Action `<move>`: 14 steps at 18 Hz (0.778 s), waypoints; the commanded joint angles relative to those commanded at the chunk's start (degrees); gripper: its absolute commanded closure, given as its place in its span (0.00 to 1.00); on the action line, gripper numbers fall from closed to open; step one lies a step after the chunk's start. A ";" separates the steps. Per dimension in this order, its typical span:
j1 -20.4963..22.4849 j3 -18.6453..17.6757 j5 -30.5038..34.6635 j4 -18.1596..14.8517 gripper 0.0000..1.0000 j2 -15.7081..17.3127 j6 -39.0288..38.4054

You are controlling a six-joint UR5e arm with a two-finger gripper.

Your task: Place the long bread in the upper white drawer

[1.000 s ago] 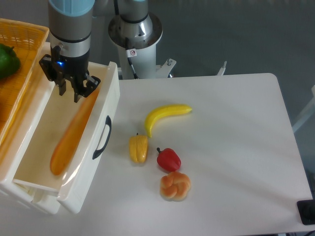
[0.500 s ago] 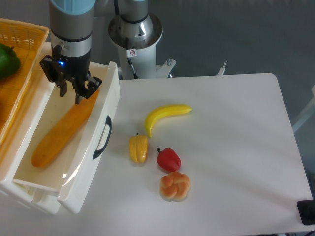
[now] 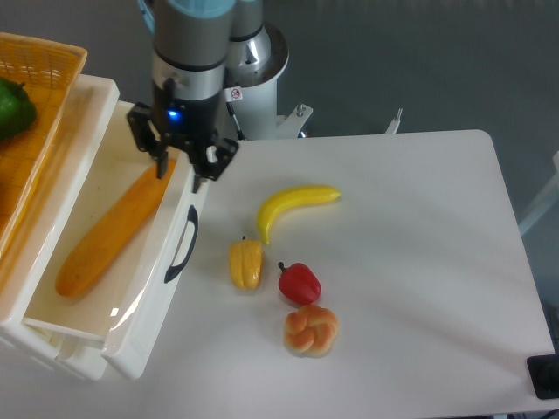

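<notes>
Long bread's (image 3: 109,231) upper end behind claw (image 3: 179,168)

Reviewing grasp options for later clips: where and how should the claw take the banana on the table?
Grip the banana at its thick middle, coming straight down, fingers across its narrow width. It lies flat, apart from the other foods, so both sides are free.

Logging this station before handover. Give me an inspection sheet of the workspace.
Surface: white table, no spills seen.
Job's things: long bread lies diagonally inside the upper white drawer, which stands open.
Clutter: banana, yellow pepper, red pepper, knotted bun on the table; green item in the orange basket.
Grippers: pincer open, empty, above the drawer's right wall.
Cables: a black one at the robot base.
Surroundings: robot base, grey floor.
</notes>
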 joint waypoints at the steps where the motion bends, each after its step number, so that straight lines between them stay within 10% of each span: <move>1: 0.35 0.00 0.79 0.17 0.26 -0.18 1.14; 4: 1.59 0.00 3.61 0.96 0.02 -0.61 3.00; 14: 5.63 0.09 8.35 3.25 0.00 -3.95 8.61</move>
